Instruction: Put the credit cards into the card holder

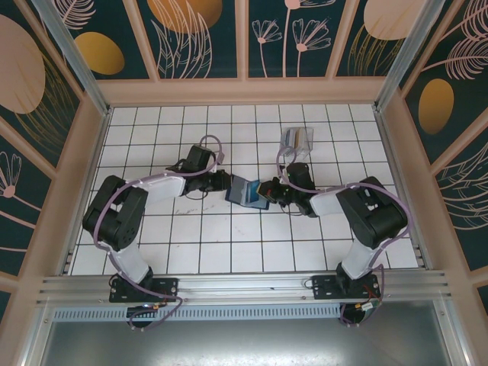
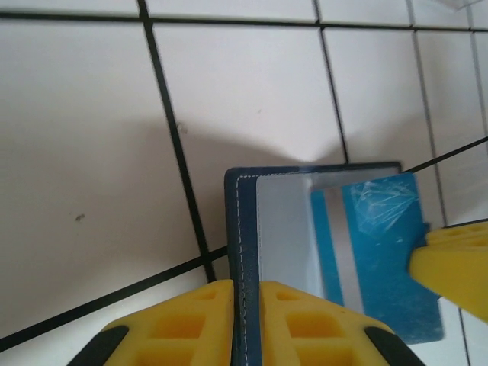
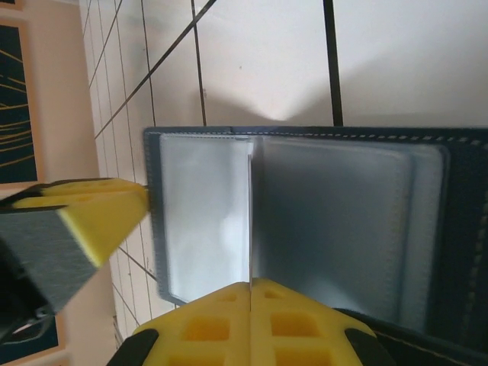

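Your left gripper [image 2: 245,291] is part open around the card holder's stitched cover edge at table centre. The cover looks soft and may bend. At its 3 o'clock, your right gripper [image 3: 250,293] clamps a thin, probably slippery credit card [image 2: 381,259] against the open inside. Free tiles lie toward 6 o'clock, and the clear tray [image 1: 297,141] stands at 1 o'clock.

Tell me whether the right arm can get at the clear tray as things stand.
Probably, but not yet: the right pincer is shut on the credit card and must let go first. The clear tray stands just beyond, bare tiles between.
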